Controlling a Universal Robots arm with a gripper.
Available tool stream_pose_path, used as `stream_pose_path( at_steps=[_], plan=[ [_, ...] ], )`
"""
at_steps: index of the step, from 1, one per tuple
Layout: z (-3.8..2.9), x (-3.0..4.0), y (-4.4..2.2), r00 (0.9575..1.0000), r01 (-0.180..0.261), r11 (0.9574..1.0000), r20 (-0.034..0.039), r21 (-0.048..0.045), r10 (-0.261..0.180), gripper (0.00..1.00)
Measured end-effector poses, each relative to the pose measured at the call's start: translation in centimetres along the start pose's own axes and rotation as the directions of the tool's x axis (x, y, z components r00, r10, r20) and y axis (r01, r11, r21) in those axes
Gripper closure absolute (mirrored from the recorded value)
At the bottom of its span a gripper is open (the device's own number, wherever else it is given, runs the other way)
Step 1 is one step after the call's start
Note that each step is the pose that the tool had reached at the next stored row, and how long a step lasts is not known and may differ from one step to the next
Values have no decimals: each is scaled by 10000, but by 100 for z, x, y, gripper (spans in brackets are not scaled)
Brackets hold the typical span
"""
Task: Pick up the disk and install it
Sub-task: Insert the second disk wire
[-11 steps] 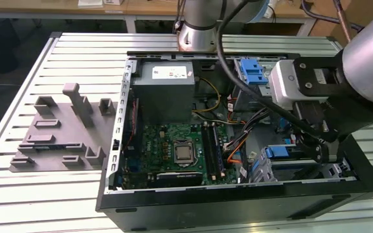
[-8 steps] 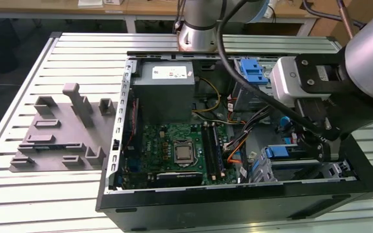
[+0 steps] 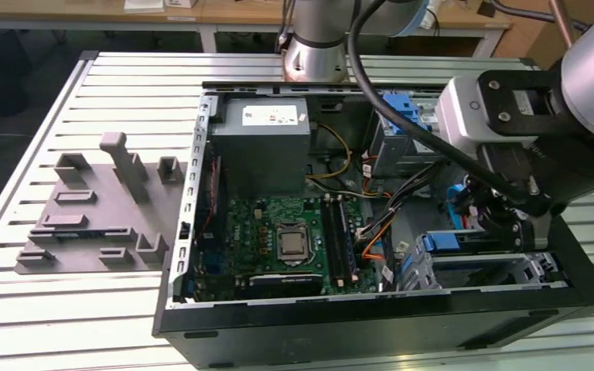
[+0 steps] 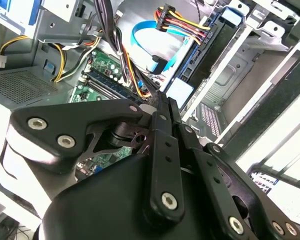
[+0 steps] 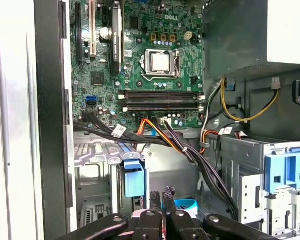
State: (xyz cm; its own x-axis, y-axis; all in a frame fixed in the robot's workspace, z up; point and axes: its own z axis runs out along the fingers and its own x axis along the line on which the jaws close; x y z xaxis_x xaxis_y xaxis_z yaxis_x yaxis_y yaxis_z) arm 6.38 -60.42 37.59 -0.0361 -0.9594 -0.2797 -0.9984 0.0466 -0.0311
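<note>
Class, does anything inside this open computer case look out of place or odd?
The square silver processor sits uncovered on the green motherboard, with no cooler over it. Black and orange cables drape loosely across the black case.

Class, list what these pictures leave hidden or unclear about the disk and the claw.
First wrist view: the picture edge cuts off the claw.
Exterior view: the claw covers the right end of the disk.
Second wrist view: the bay shows beyond the claw, but the disk's seating cannot be judged.
</note>
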Motion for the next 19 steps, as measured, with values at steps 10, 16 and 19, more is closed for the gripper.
stream_pose_path(
  at_steps=[10, 16, 19],
  plan=[
    [-128, -38, -4, 10000, 0, 10000, 0, 0, 0, 84],
    [-189, -55, -6, 10000, 0, 10000, 1, 0, 0, 84],
    [-184, -54, -6, 10000, 0, 10000, -1, 0, 0, 84]
  ],
)
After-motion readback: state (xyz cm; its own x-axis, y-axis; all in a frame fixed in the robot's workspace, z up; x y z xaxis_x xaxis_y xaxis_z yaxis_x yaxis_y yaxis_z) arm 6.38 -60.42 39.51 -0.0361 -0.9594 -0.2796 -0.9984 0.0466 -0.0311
